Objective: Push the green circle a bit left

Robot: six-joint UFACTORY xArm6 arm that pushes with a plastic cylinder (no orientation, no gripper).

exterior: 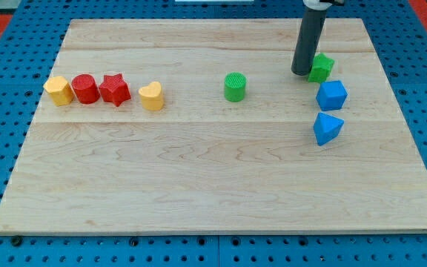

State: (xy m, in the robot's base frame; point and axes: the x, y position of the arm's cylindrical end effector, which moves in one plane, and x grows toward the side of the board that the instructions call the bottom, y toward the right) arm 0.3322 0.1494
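The green circle [235,87] stands on the wooden board [199,178], a little right of the middle near the view's top. My tip [301,73] rests on the board well to the circle's right, apart from it. The tip sits right beside the left side of a green star-shaped block [321,67].
A blue cube [331,95] and a blue triangular block [327,128] lie below the green star. At the view's left stand in a row a yellow hexagon-like block [58,90], a red cylinder [85,89], a red star [114,90] and a yellow heart [151,96].
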